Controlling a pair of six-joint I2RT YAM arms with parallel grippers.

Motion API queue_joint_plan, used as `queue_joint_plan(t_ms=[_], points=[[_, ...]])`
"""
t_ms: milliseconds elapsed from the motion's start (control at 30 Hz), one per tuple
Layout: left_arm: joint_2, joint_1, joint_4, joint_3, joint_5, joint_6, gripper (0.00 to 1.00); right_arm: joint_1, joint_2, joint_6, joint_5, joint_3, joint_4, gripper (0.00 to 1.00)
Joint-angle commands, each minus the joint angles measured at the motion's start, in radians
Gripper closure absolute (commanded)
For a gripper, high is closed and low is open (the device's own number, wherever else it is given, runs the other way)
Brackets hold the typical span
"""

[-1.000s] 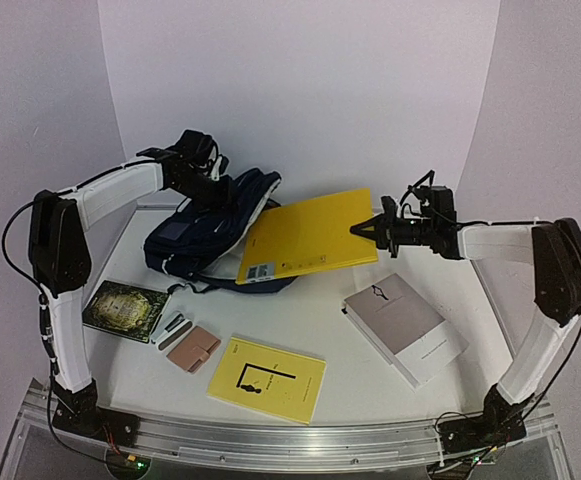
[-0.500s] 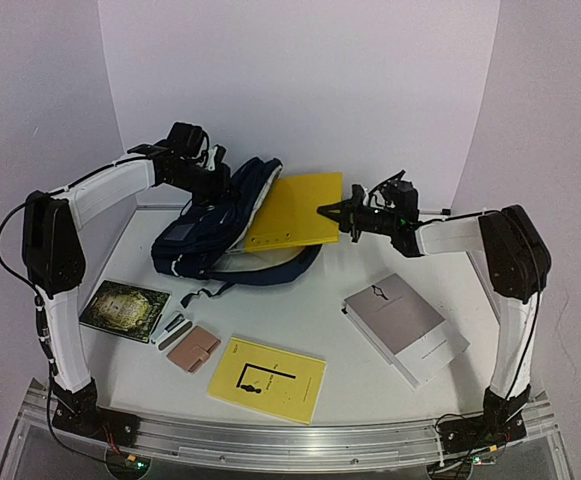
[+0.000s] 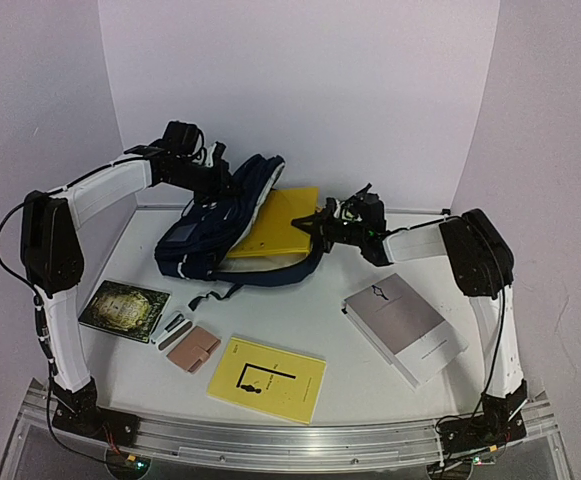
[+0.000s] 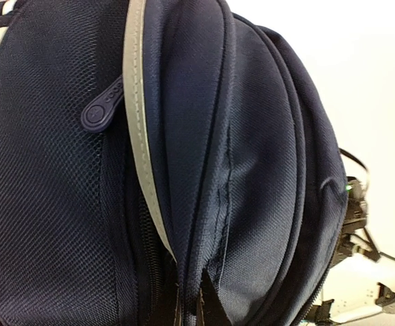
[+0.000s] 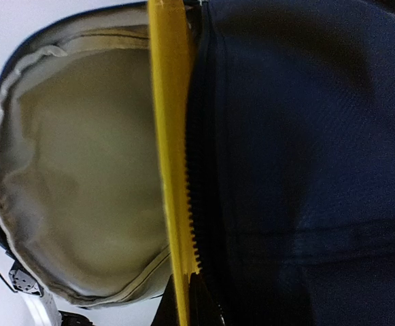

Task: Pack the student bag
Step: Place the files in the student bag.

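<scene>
The student bag (image 3: 202, 238), dark navy with white piping, lies at the back left of the table with its mouth turned right. My left gripper (image 3: 232, 190) is shut on the fabric at the bag's upper rim and holds the mouth up; in the left wrist view the navy bag (image 4: 251, 149) fills the frame and my left gripper (image 4: 190, 302) pinches a fold. My right gripper (image 3: 316, 222) is shut on the edge of a yellow book (image 3: 276, 222), which is partly inside the bag. The right wrist view shows the yellow book (image 5: 172, 156) edge-on between beige lining (image 5: 81, 170) and the zipper, with the right gripper (image 5: 194, 302) at the bottom.
A grey book (image 3: 402, 325) lies at the front right. A yellow booklet (image 3: 267, 378) sits near the front edge. At the front left are a dark green book (image 3: 123, 308), a pink wallet (image 3: 193, 349) and a small grey item (image 3: 173, 328). Black bag straps (image 3: 210, 292) trail forward.
My right arm has moved left and carried the yellow book farther into the bag's mouth. The left gripper has kept its hold on the bag's rim, shifting only slightly.
</scene>
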Motion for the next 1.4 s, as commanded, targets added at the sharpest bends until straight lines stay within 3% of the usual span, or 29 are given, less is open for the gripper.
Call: queue_joint_plan(t_ms=[0, 167, 467, 567, 633, 900, 1000, 1167, 1367], points=[[-0.069, -0.009, 0.23, 0.02, 0.093, -0.008, 1.0, 0.043, 0.04, 0.018, 0.019, 0.091, 0.071, 1.0], [-0.045, -0.006, 0.262, 0.016, 0.115, -0.029, 1.0, 0.075, 0.106, 0.049, 0.038, 0.169, 0.05, 1.0], [-0.038, 0.01, 0.269, -0.013, 0.099, -0.035, 1.0, 0.123, 0.188, -0.059, 0.116, 0.254, -0.173, 0.98], [-0.041, 0.016, 0.272, -0.02, 0.087, -0.038, 1.0, 0.118, 0.139, -0.146, 0.152, 0.228, -0.273, 0.67], [-0.038, 0.019, 0.273, -0.019, 0.083, -0.04, 1.0, 0.109, 0.1, -0.177, 0.171, 0.204, -0.317, 0.52], [-0.04, 0.027, 0.24, -0.008, 0.05, -0.017, 1.0, 0.067, -0.052, -0.283, 0.254, 0.128, -0.473, 0.14], [-0.042, 0.029, 0.232, -0.011, 0.04, -0.01, 1.0, 0.067, -0.075, -0.321, 0.279, 0.125, -0.535, 0.15], [-0.043, 0.029, 0.239, -0.017, 0.047, -0.012, 1.0, 0.069, -0.04, -0.335, 0.269, 0.154, -0.553, 0.38], [-0.031, 0.029, 0.25, -0.009, 0.076, -0.025, 1.0, 0.074, 0.046, -0.322, 0.28, 0.236, -0.594, 0.36]])
